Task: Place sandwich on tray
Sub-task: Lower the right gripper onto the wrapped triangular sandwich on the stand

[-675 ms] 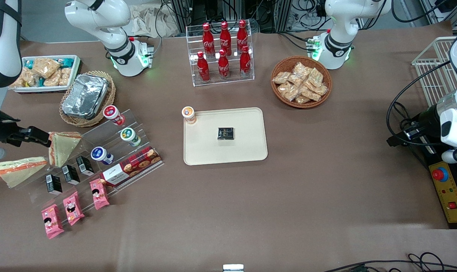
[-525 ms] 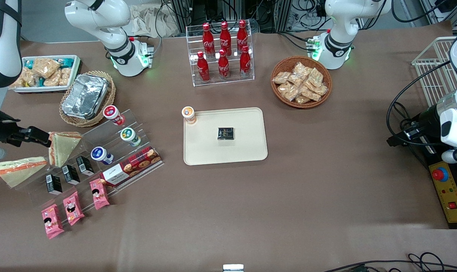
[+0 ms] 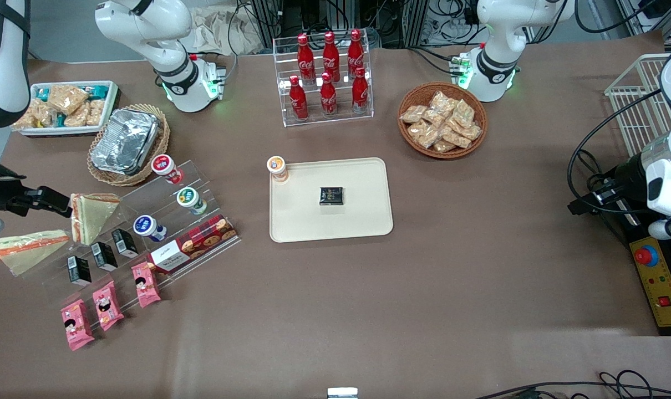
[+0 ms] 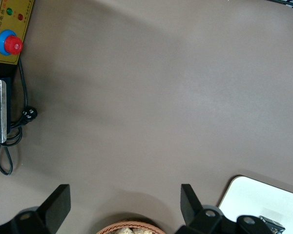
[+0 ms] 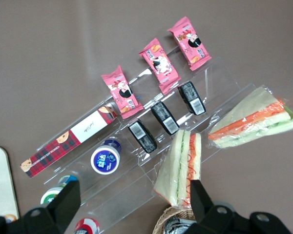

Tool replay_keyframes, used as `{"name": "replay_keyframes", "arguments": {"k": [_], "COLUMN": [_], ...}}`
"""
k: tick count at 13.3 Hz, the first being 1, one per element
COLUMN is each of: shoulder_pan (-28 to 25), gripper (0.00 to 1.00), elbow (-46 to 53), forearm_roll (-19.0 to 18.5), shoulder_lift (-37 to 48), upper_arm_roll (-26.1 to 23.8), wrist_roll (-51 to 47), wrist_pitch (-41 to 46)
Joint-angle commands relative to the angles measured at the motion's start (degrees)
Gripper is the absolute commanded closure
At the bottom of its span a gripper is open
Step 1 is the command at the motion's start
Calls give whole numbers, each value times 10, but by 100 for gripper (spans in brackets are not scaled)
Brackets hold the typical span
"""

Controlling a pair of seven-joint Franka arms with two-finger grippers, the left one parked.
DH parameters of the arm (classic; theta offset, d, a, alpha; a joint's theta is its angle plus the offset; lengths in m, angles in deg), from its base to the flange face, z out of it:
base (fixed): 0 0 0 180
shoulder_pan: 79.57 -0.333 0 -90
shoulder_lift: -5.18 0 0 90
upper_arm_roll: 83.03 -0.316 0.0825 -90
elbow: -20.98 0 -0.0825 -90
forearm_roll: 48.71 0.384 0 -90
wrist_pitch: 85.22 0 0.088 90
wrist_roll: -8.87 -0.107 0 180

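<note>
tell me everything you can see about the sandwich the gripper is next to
The sandwich is a triangular wedge in clear plastic wrap, pale bread with an orange-red filling stripe along one edge. It leans on the clear acrylic display steps, above the small black cartons. The open gripper hovers just above it; one finger overlaps its wide end, though contact is unclear. A second wrapped wedge lies beside it, apart.

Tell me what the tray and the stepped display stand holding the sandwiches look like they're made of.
The tray looks like matte cream plastic: smooth, rounded corners, low moulded rim. The stepped display stand seems clear acrylic; the table shows through it and its edges glint. The open gripper hovers above the sandwich.
</note>
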Motion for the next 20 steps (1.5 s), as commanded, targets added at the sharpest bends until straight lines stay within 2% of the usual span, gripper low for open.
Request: {"name": "replay_keyframes", "arguments": {"k": [1, 2, 6, 7, 9, 10, 14, 20], "shoulder_pan": [9, 13, 35, 36, 38, 40, 73, 108], "gripper": [0, 0, 0, 0, 0, 0, 0, 0], "elbow": [17, 19, 21, 21, 20, 20, 21, 20], "forearm_roll": [5, 1, -1, -5, -41, -44, -39, -32], "shoulder_lift": [-4, -4, -6, -7, -14, -20, -60, -123], "upper_arm_roll": [8, 15, 34, 35, 34, 34, 39, 44], "wrist_roll": [-98, -137, -178, -230, -350, -383, -423, -429], "wrist_pitch": [5, 5, 5, 5, 1, 1, -5, -69]}}
